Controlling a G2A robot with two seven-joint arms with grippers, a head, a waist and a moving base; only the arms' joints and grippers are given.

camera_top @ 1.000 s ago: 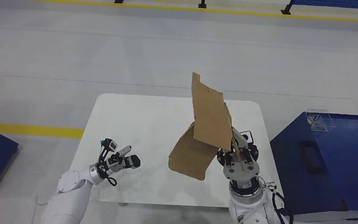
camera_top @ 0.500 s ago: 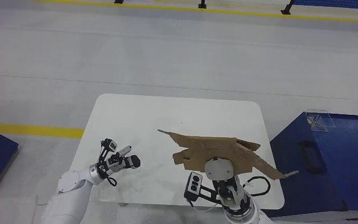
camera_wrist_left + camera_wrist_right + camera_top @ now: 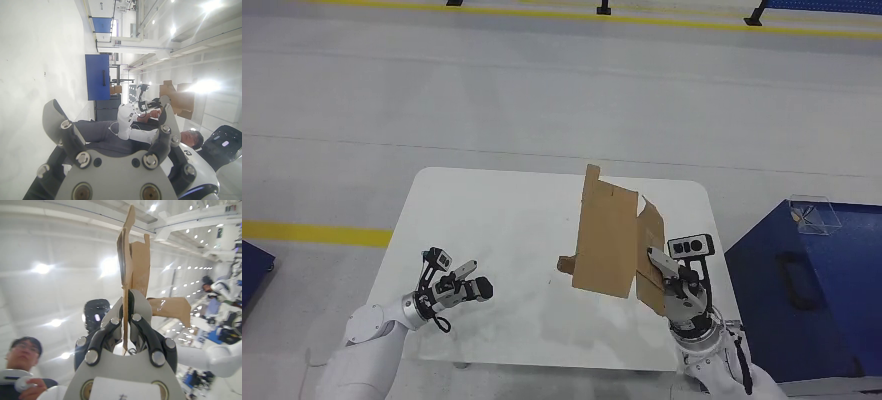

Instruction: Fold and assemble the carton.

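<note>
A flat, partly unfolded brown carton (image 3: 607,240) stands on edge in the air over the right half of the white table (image 3: 482,215). My right gripper (image 3: 654,272) is shut on its lower right edge. The right wrist view shows the cardboard sheet (image 3: 140,262) pinched between the right gripper's (image 3: 126,298) two fingers, with flaps sticking up and sideways. My left gripper (image 3: 468,284) rests open near the table's front left, well apart from the carton. In the left wrist view its fingers (image 3: 54,113) are spread with nothing between them, and the carton (image 3: 179,102) shows far off.
A blue cabinet (image 3: 812,290) stands right beside the table's right edge, with a clear container (image 3: 814,213) on top. The table's left and back areas are bare white surface.
The right arm turned the carton edge-on to the top camera, held high, half a second ago, then turned its broad face back to the camera, now farther right. The left arm has stayed still.
</note>
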